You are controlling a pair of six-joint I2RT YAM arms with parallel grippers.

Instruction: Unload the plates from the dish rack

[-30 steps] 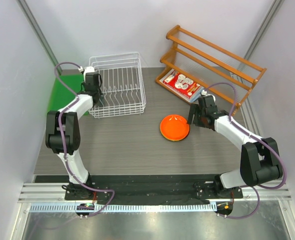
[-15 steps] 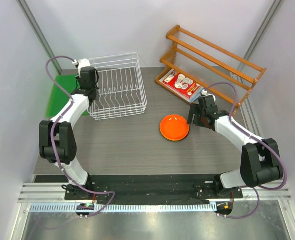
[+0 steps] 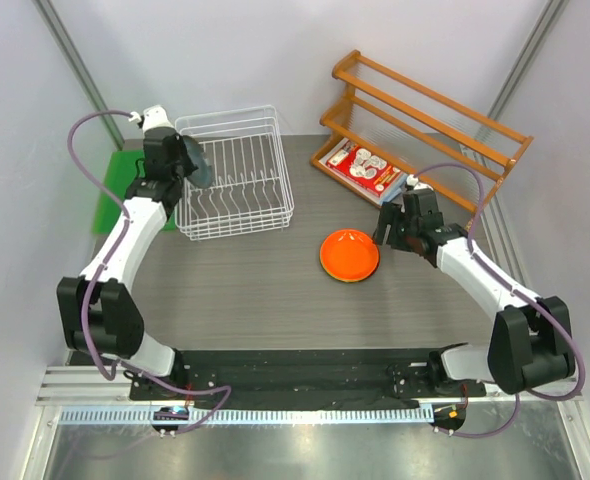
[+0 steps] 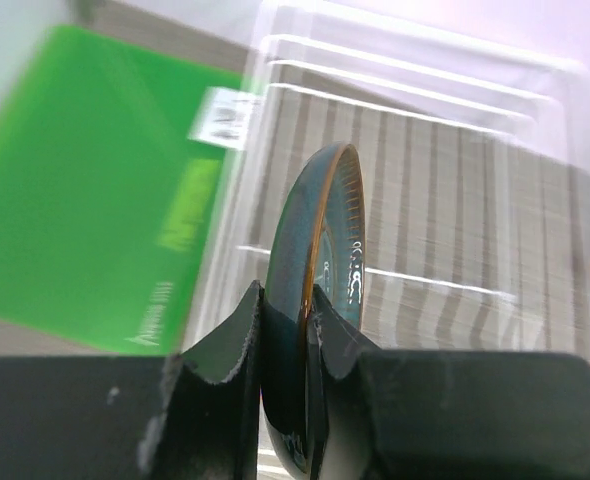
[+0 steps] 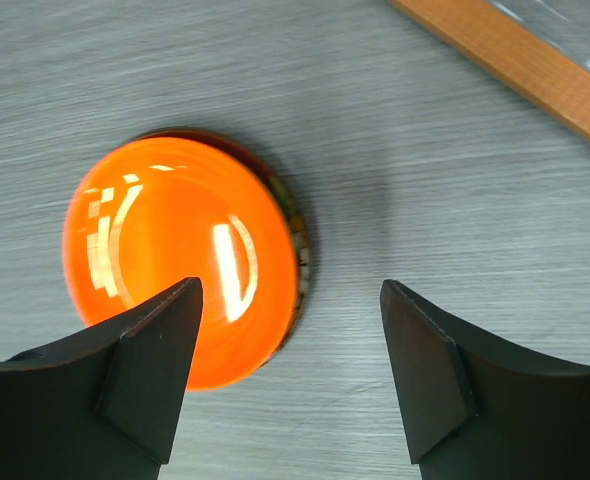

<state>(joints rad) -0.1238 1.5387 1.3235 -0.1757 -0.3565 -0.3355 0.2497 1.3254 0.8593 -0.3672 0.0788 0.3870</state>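
Observation:
My left gripper (image 3: pixel 178 160) is shut on a blue-grey plate (image 3: pixel 194 160), pinching its rim and holding it on edge above the left end of the white wire dish rack (image 3: pixel 275 213). In the left wrist view the plate (image 4: pixel 320 235) stands upright between my fingers (image 4: pixel 230 335), with the rack wires (image 4: pixel 415 90) blurred beneath it. An orange plate (image 3: pixel 349 255) lies flat on the table. My right gripper (image 3: pixel 387 236) hovers open over its right rim; in the right wrist view the plate (image 5: pixel 175 250) sits left of centre below the gripper (image 5: pixel 290 292).
A wooden slatted shelf rack (image 3: pixel 425 110) stands at the back right, with a red-and-white packet (image 3: pixel 367 168) under it. Its wooden edge (image 5: pixel 505 55) shows in the right wrist view. A green board (image 3: pixel 113 195) lies left of the dish rack, against the wall.
My left arm has risen out of the dish rack, carrying the blue-grey plate with it. The right gripper has risen slightly and stays open.

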